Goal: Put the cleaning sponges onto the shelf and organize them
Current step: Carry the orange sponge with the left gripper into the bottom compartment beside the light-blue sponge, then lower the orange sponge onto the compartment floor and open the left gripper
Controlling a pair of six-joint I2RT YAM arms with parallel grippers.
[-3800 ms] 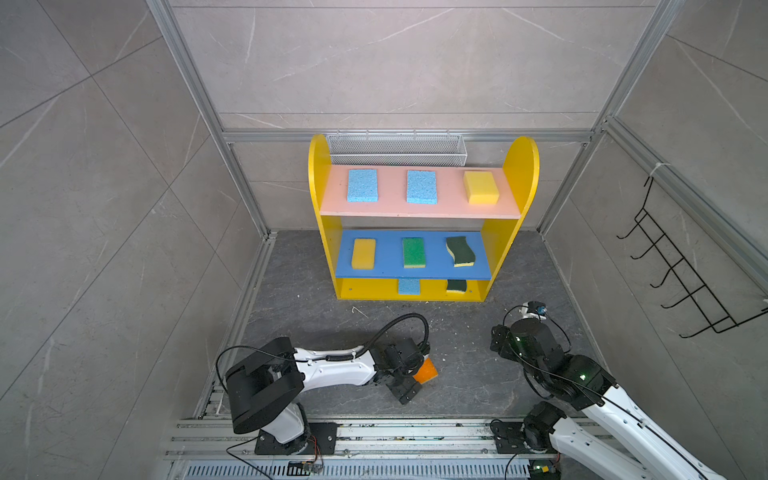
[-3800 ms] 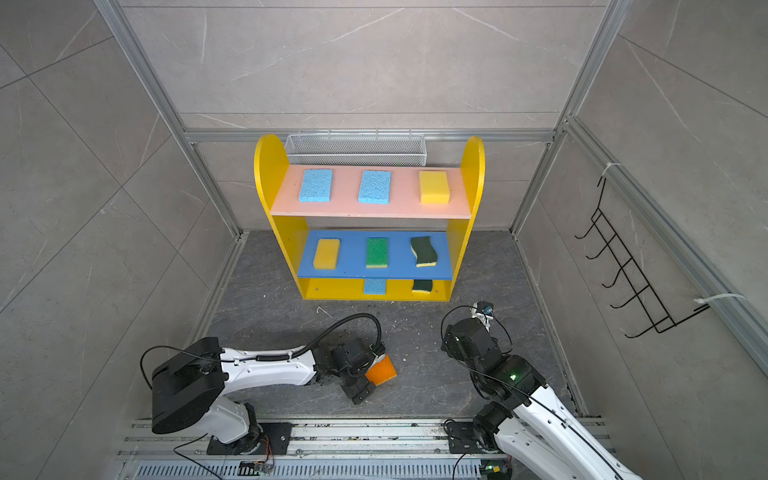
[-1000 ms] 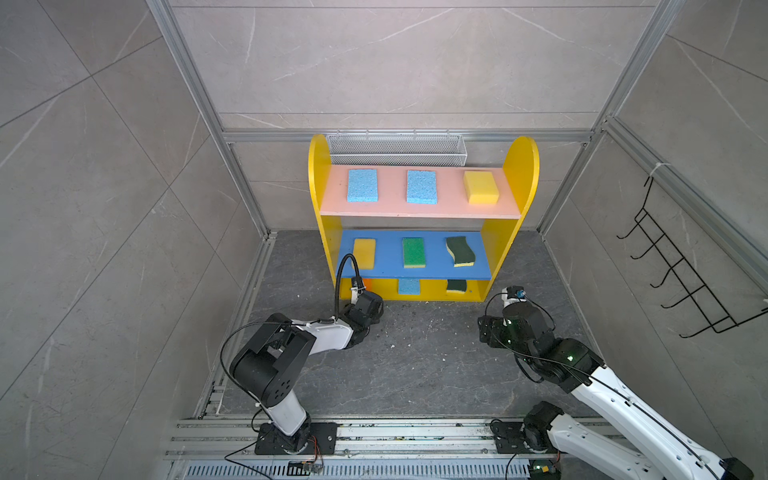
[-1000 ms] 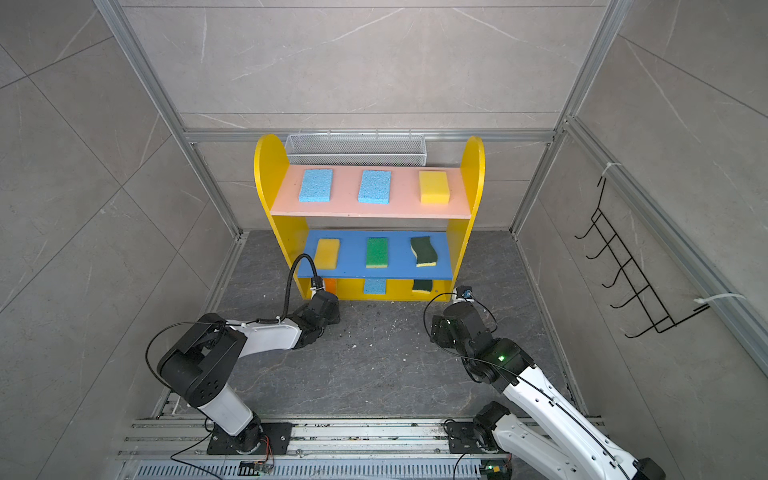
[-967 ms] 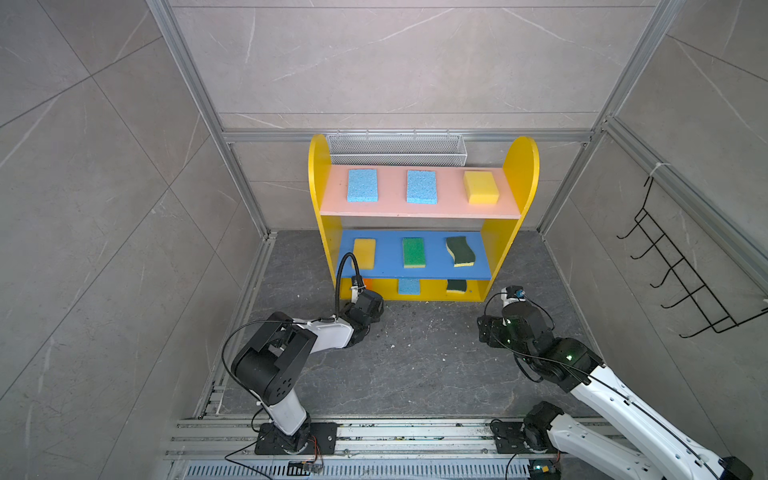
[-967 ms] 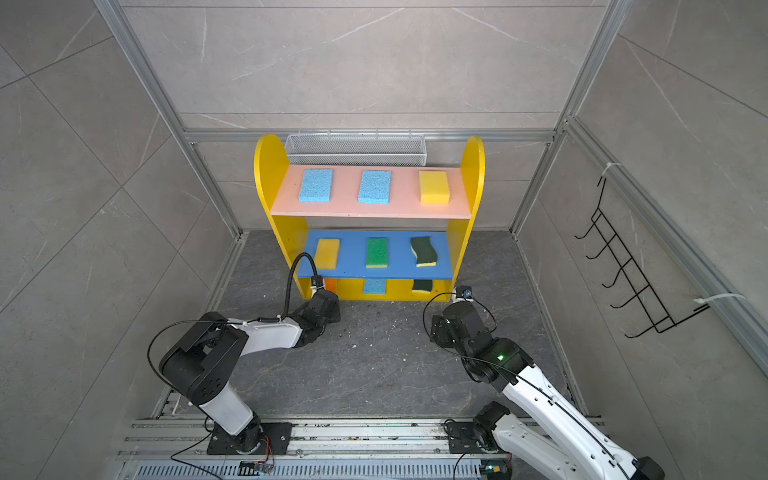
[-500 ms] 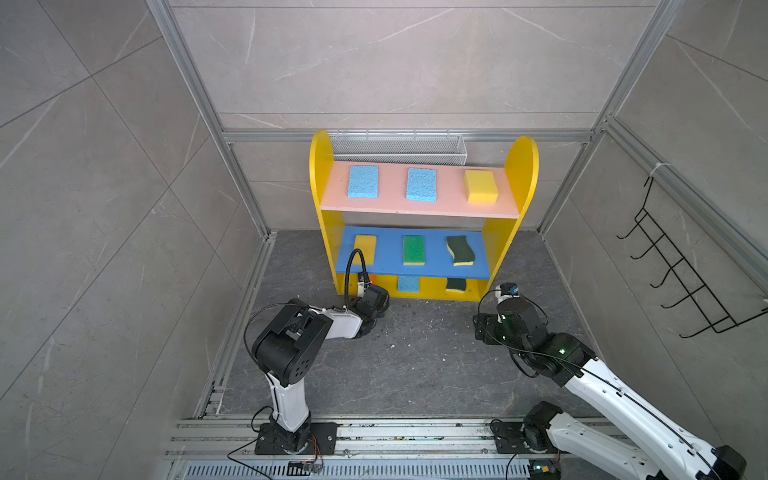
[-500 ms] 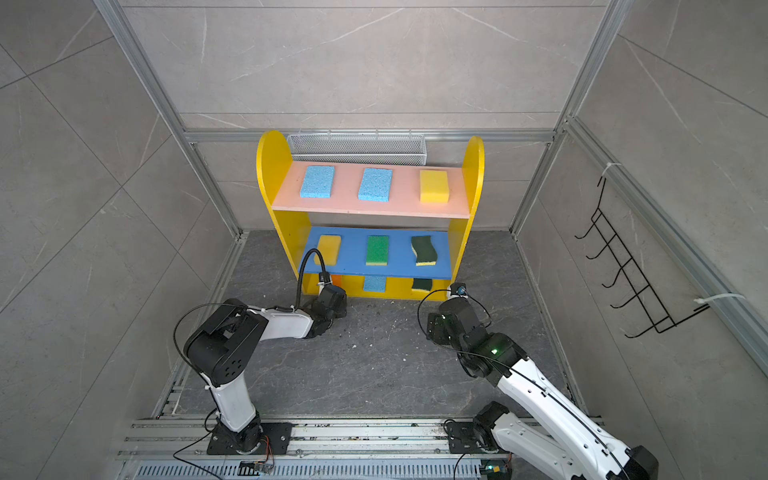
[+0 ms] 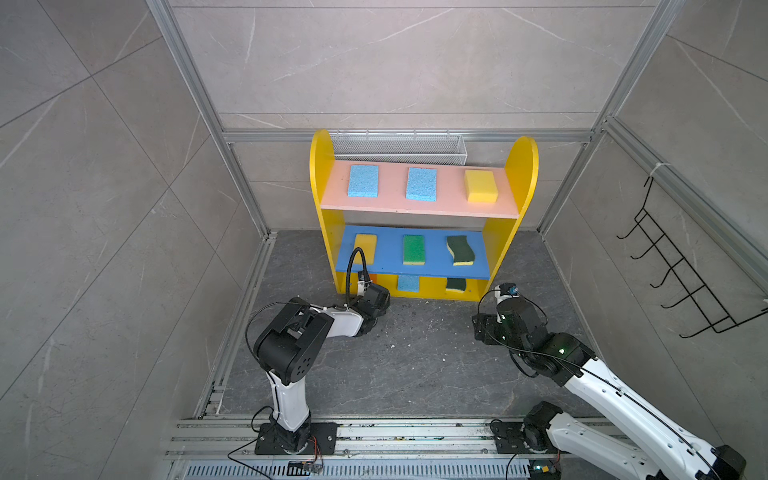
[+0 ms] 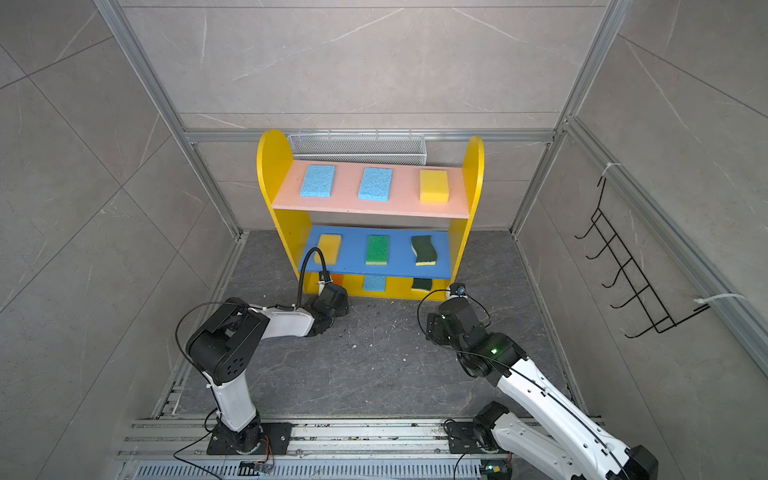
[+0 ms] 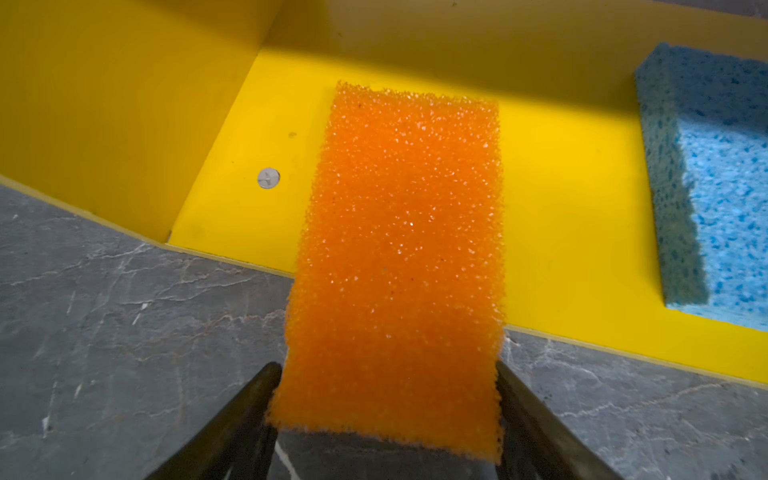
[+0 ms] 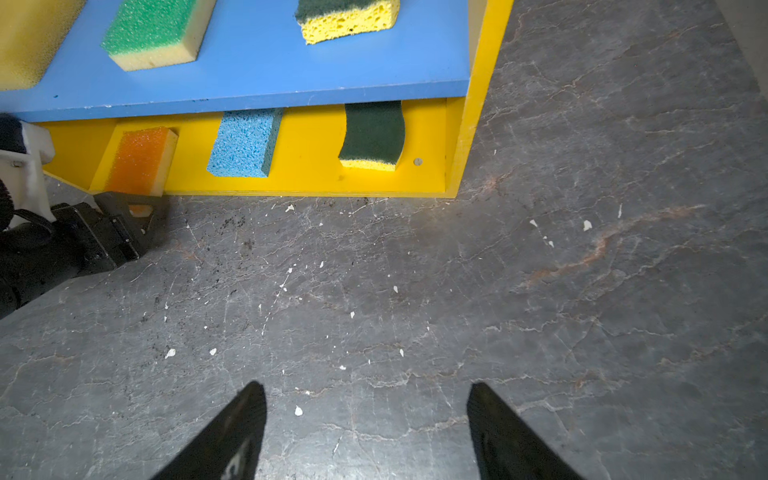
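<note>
The shelf (image 9: 528, 166) stands at the back, with three sponges on its pink board and three on its blue board. On the yellow base lie a light blue sponge (image 12: 243, 143) and a dark-green wavy one (image 12: 374, 137). The orange sponge (image 11: 399, 249) rests with its far part on the left of the base (image 11: 573, 232); its near end juts over the floor. My left gripper (image 11: 385, 365) is open, its fingers close beside that near end and not squeezing it. My right gripper (image 12: 363, 388) hangs open and empty over the floor, right of the shelf's front.
A white wire mesh basket (image 9: 399, 145) hangs behind the shelf. A black hook rack (image 9: 681, 270) hangs on the right wall. The dark stone floor (image 9: 415, 361) carries small crumbs. Metal rails (image 9: 415, 432) run along the front.
My left arm has pushed the orange sponge further into the shelf's base and its jaws have narrowed a little. The right arm has drifted a little toward the shelf.
</note>
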